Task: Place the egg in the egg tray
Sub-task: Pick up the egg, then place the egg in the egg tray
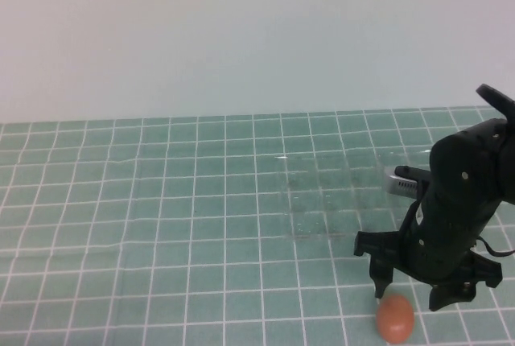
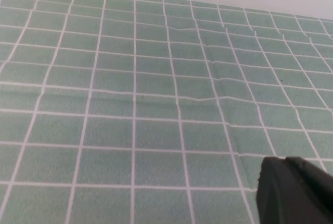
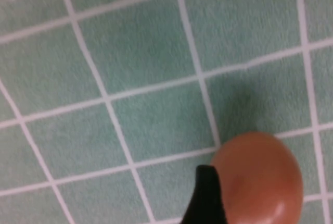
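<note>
The orange-brown egg [image 1: 395, 319] lies on the green checked cloth near the front edge, right of centre. My right gripper [image 1: 408, 296] hangs just above it, open, one fingertip on each side of the egg. In the right wrist view one dark fingertip [image 3: 205, 198] stands right beside the egg [image 3: 260, 179]; the other is out of frame. The clear egg tray [image 1: 338, 193] lies flat on the cloth behind the egg, left of the right arm. My left gripper [image 2: 296, 193] shows only as a dark part in the left wrist view, over bare cloth.
The green cloth with a white grid [image 1: 161, 225] covers the whole table up to a plain pale wall [image 1: 241, 32] at the back. The right arm's black body [image 1: 463, 201] stands at the right edge, partly over the tray's right end.
</note>
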{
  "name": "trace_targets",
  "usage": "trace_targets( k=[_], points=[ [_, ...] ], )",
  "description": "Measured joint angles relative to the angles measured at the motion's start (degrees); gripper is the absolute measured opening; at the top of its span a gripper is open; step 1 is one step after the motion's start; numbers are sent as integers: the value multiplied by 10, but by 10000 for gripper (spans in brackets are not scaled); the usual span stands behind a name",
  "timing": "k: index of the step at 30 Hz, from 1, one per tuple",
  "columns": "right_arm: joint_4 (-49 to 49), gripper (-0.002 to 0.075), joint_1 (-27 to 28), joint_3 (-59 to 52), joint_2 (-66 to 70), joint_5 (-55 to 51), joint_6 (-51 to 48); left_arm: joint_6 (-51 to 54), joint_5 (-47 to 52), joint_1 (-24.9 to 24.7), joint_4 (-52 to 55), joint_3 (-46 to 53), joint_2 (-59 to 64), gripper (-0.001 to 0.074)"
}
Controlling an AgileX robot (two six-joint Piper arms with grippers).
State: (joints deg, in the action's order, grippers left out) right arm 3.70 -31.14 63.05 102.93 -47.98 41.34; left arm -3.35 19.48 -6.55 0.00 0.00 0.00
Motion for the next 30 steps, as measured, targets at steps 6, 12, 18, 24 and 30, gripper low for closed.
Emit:
trace_targets(
  k=[6, 12, 18, 24, 30],
  points=[
    [27, 533, 5, 0, 0, 13, -27, 0, 0, 0, 0, 0, 0, -1],
    [41, 533, 5, 0, 26, 13, -34, 0, 0, 0, 0, 0, 0, -1],
    [44, 529, 5, 0, 50, 19, -44, 0, 0, 0, 0, 0, 0, -1],
    [59, 391, 5, 0, 58, 22, -73, 0, 0, 0, 0, 0, 0, -1],
    [69, 359, 5, 0, 58, 27, -112, 0, 0, 0, 0, 0, 0, -1]
  ],
)
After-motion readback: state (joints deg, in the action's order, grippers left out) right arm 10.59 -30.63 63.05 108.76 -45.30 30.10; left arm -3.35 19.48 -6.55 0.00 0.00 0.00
